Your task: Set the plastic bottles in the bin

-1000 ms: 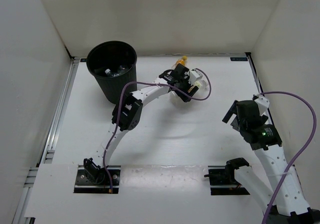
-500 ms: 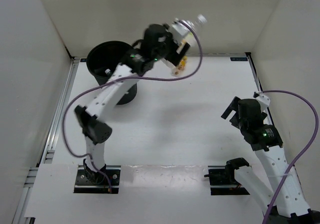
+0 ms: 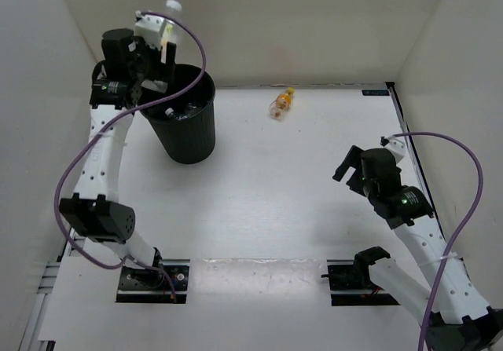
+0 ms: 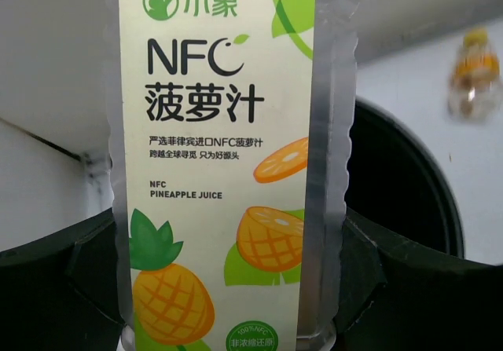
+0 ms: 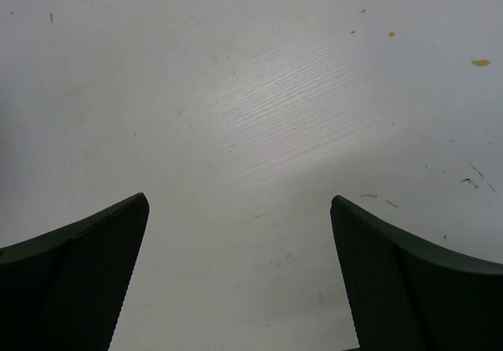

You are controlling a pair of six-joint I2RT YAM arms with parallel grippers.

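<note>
Left hand (image 3: 153,43) clamped the pineapple juice bottle (image 4: 220,170) just above the bin (image 3: 191,135); right hand (image 5: 240,206) hung wide open, well off from it.

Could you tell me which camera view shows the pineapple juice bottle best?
The left wrist view: the juice bottle fills it, label readable. Top external shows it small, near the bin; right wrist shows none of it.

White table (image 3: 314,202), plain white walls (image 3: 251,21) on three sides, small brown specks (image 5: 480,63) on tabletop
</note>
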